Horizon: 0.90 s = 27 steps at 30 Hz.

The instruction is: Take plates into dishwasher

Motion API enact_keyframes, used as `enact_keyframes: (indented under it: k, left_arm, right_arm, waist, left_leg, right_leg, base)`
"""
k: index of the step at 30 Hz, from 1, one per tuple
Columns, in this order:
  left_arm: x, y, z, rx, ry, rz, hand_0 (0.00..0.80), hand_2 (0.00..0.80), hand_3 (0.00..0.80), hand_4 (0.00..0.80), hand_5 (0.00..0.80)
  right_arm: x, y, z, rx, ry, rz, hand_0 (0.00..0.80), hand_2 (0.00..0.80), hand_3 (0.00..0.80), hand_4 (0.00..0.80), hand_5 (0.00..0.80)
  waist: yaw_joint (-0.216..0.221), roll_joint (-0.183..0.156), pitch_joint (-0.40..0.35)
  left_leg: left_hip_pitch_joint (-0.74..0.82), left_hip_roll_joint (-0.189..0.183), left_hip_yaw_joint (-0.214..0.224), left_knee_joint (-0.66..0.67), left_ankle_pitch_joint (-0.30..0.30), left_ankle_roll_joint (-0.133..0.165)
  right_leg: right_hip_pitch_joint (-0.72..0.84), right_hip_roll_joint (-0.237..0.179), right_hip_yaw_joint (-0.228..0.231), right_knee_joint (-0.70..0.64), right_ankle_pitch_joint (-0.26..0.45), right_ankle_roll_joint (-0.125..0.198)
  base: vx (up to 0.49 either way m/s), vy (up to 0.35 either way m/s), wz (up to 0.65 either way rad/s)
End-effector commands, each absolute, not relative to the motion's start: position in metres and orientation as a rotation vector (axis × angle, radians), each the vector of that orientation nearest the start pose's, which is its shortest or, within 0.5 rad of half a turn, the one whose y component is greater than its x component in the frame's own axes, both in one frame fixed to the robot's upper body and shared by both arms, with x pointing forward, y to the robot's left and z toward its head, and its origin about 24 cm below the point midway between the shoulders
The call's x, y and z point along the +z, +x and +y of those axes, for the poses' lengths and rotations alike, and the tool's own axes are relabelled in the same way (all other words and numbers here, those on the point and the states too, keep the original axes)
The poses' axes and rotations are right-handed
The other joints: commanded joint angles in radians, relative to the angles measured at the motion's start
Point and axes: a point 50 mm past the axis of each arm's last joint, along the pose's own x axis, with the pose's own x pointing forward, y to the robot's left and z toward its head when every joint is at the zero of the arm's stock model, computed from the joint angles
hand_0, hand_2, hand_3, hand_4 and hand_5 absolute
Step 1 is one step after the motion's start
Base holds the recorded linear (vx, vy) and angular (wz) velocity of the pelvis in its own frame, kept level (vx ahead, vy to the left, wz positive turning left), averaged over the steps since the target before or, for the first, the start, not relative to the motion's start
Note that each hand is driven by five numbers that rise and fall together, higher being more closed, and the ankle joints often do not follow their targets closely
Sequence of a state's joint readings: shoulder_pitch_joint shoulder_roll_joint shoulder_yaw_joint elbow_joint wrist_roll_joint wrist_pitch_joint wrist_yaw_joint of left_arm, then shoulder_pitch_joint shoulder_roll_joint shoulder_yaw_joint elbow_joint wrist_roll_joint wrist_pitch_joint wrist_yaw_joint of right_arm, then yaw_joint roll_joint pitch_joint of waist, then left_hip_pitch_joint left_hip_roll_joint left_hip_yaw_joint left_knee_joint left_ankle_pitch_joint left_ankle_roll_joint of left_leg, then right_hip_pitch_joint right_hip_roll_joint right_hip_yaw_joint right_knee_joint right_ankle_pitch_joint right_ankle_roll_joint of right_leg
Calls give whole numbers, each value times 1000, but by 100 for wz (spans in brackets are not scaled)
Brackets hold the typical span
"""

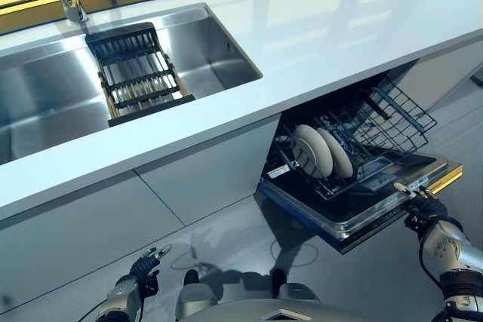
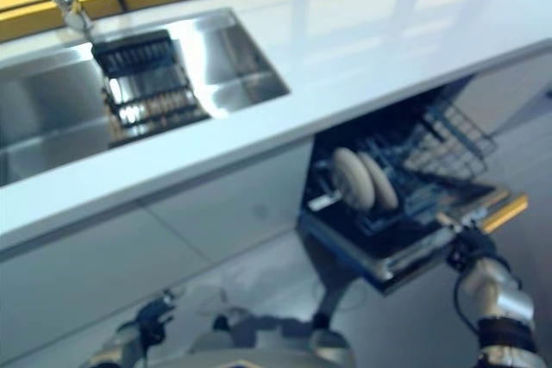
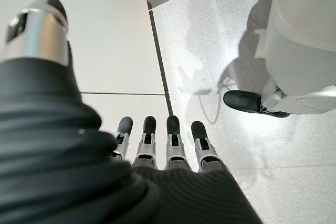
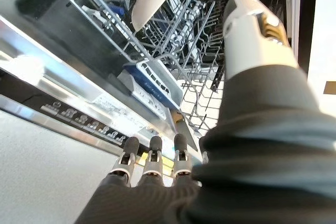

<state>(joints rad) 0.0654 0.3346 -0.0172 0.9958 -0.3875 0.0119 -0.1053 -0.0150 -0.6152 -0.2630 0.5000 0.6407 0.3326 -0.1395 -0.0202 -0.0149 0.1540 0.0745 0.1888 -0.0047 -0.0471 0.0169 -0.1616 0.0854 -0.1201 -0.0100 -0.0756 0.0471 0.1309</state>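
Two round white plates (image 1: pixel 323 151) stand upright in the dark wire dishwasher rack (image 1: pixel 355 137) — my right hand (image 1: pixel 423 205) at the open door's edge (image 1: pixel 392 209), fingers straight; left hand (image 1: pixel 143 268) well apart, relaxed.

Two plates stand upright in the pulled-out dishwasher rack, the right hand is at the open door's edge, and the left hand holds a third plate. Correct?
Not quite. The left hand holds nothing: the left wrist view shows its fingers straight over bare floor. The two plates do stand in the dishwasher rack, and the right hand is at the door's edge.
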Motion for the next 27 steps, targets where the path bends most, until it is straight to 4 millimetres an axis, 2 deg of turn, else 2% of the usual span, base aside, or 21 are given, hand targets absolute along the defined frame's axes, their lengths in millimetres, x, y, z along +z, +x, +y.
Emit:
enact_keyframes:
  k: [1,3,4,6,7,8,10,11,12,13,14,16,17,19,21,24,27]
  left_arm:
    - [-125,123,295,376,-92,944,0,0,0,0,0]
    - [-124,119,298,407,-117,939,0,0,0,0,0]
    - [-124,117,298,426,-129,930,0,0,0,0,0]
    - [-125,118,298,417,-129,925,0,0,0,0,0]
    - [-124,121,298,400,-125,920,0,0,0,0,0]
    - [-124,127,295,361,-115,914,0,0,0,0,0]
    - [-124,131,291,346,-121,911,0,0,0,0,0]
    - [-125,131,289,346,-125,914,0,0,0,0,0]
    - [-125,133,288,349,-128,916,0,0,0,0,0]
    - [-125,133,288,352,-131,918,0,0,0,0,0]
    - [-124,135,288,354,-134,920,0,0,0,0,0]
    - [-122,144,288,334,-126,920,0,0,0,0,0]
    - [-121,150,286,324,-122,914,0,0,0,0,0]
    - [-119,158,282,308,-105,901,0,0,0,0,0]
    - [-119,156,282,309,-90,899,0,0,0,0,0]
    - [-120,150,286,333,-89,909,0,0,0,0,0]
    - [-119,141,297,378,-79,917,0,0,0,0,0]
  right_arm:
    - [37,217,-386,-626,72,411,0,0,0,0,0]
    - [42,218,-391,-644,52,422,0,0,0,0,0]
    - [43,214,-397,-687,38,432,0,0,0,0,0]
    - [40,200,-410,-749,51,444,0,0,0,0,0]
    - [37,188,-419,-803,58,453,0,0,0,0,0]
    - [32,169,-432,-879,66,463,0,0,0,0,0]
    - [30,155,-442,-928,61,474,0,0,0,0,0]
    - [30,149,-445,-944,64,480,0,0,0,0,0]
    - [30,145,-448,-952,64,487,0,0,0,0,0]
    - [31,142,-449,-959,62,492,0,0,0,0,0]
    - [30,140,-450,-970,59,503,0,0,0,0,0]
    - [23,134,-451,-980,69,543,0,0,0,0,0]
    - [17,133,-448,-990,94,561,0,0,0,0,0]
    - [7,131,-443,-997,140,583,0,0,0,0,0]
    - [-1,131,-439,-973,178,599,0,0,0,0,0]
    - [-13,134,-427,-920,239,614,0,0,0,0,0]
    - [-32,137,-407,-861,317,626,0,0,0,0,0]
  waist:
    - [-12,9,-5]
    - [-11,8,4]
    - [-12,1,11]
    - [-37,-11,17]
    - [-62,-26,17]
    - [-94,-52,9]
    - [-116,-66,-1]
    - [-129,-66,-10]
    - [-139,-63,-22]
    - [-145,-52,-24]
    - [-154,-35,-29]
    - [-171,-13,-37]
    - [-166,-14,-38]
    - [-157,-24,-38]
    - [-155,-28,-38]
    - [-155,-23,-38]
    - [-144,-12,-37]
  left_leg:
    - [-90,57,-51,8,74,23]
    - [-112,89,-35,-14,128,4]
    - [-140,107,-3,-11,152,-6]
    - [-171,128,108,35,154,-2]
    - [-177,128,179,97,125,7]
    - [-159,98,228,209,37,34]
    - [-119,33,207,301,-54,61]
    - [-86,-20,186,343,-94,75]
    - [-65,-66,171,344,-114,85]
    - [-47,-86,161,339,-126,86]
    - [-6,-122,156,281,-138,94]
    - [38,-126,184,122,-121,103]
    - [34,-146,160,76,-111,117]
    - [23,-172,140,44,-101,136]
    - [27,-186,141,18,-97,147]
    - [36,-190,148,-23,-84,158]
    - [16,-181,156,-16,-73,175]
  right_leg:
    - [-28,0,-26,258,-195,-43]
    - [-18,31,-12,235,-195,-60]
    - [-11,42,-15,218,-186,-65]
    - [-11,39,-55,206,-164,-67]
    - [-13,25,-89,193,-147,-68]
    - [-33,-1,-125,173,-109,-76]
    - [-62,-15,-127,171,-85,-81]
    - [-83,-12,-119,175,-74,-84]
    - [-101,-7,-110,174,-62,-84]
    - [-104,6,-106,182,-67,-81]
    - [-118,23,-101,194,-64,-76]
    - [-124,46,-101,193,-58,-60]
    - [-127,52,-94,187,-45,-50]
    - [-139,53,-84,173,-18,-35]
    - [-160,53,-67,158,0,-20]
    - [-181,61,-57,154,11,-12]
    - [-205,42,-44,238,3,-3]
  base:
    - [-34,-136,0]
    - [-90,-127,1]
    - [-165,-114,-1]
    - [-224,-90,7]
    - [-379,-99,72]
    - [-386,-75,122]
    - [-274,2,124]
    - [-193,73,46]
    - [-146,103,-1]
    - [-123,119,-10]
    - [-98,149,0]
    - [-99,134,30]
    - [-106,63,47]
    - [-122,30,18]
    - [-104,40,-24]
    - [-102,22,-11]
    - [-148,-72,-11]
